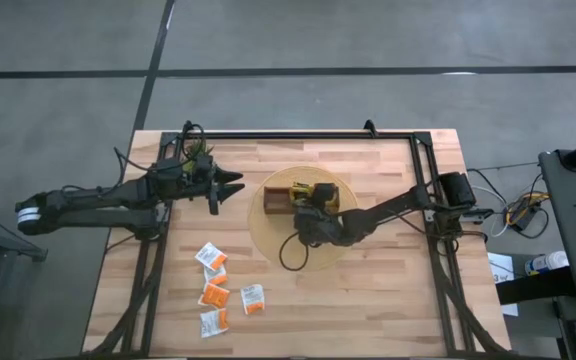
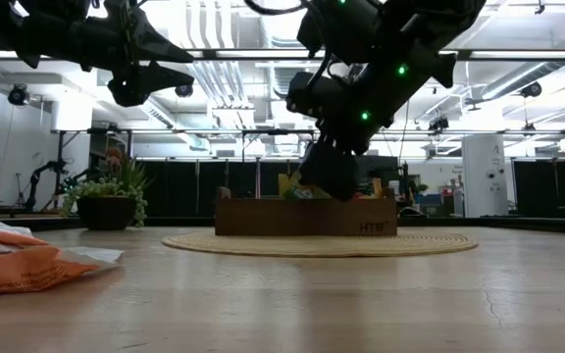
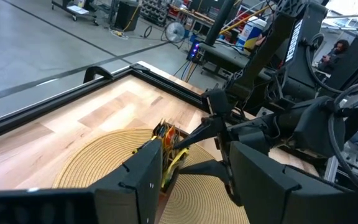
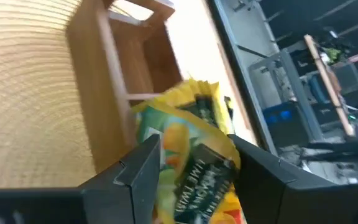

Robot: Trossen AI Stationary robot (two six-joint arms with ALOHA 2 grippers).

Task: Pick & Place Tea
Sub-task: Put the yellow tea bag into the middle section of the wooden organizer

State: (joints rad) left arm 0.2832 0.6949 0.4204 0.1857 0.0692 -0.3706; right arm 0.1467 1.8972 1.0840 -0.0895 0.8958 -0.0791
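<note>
From above: a wooden table (image 1: 388,290) with a round woven mat (image 1: 268,235) in the middle and a brown divided tray (image 1: 278,196) on the mat. Right gripper (image 1: 313,212) over the tray, at the compartment with yellow sachets (image 1: 320,190). Left gripper (image 1: 230,186) above the table to the left of the mat, apart from the tray, fingers spread and holding nothing. Small green plant (image 1: 200,155) near the far left corner, just behind the left arm. Five loose orange and white sachets (image 1: 218,290) flat on the table in front of the mat, on the left side, well apart from both grippers.

From table height: tray (image 2: 263,218) on the mat (image 2: 420,243), right gripper (image 2: 327,176) low over it, touching the sachets that stand up out of the tray. Left gripper (image 2: 150,74) high above the table. Potted plant (image 2: 106,201) at the left. Orange sachets (image 2: 27,265) near the camera, blurred.

From the left wrist: own two fingers (image 3: 138,180) apart, empty. Beyond them the mat (image 3: 98,155), yellow sachets (image 3: 165,134) in the tray, and the right arm reaching down to them.

From the right wrist: fingers (image 4: 135,171) part open around a yellow sachet with dark green-black print (image 4: 191,155), beside the tray wall (image 4: 114,93), over the mat (image 4: 36,106).
</note>
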